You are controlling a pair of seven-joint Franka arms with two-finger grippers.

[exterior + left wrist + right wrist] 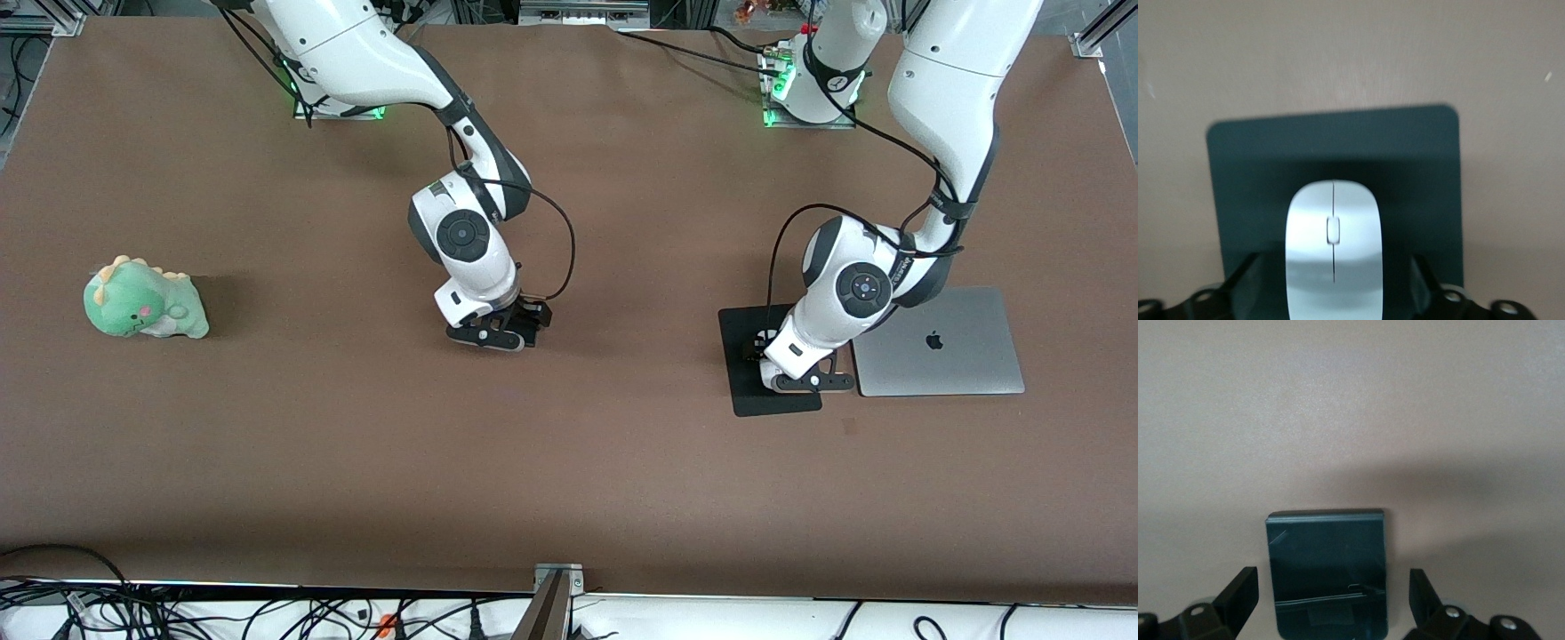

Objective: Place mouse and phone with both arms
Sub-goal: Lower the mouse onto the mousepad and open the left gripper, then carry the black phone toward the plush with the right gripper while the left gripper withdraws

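A green plush dinosaur (145, 300) is seen toward the right arm's end of the brown table (569, 462). At mid-table the right gripper (500, 331) is spread wide around the small black slab phone (1328, 573), untouched. The left gripper (805, 378) is opened wide about the glossy white oval mouse (1333, 257) on the flat black mouse pad (756, 396), beside the closed silver laptop (942, 342).
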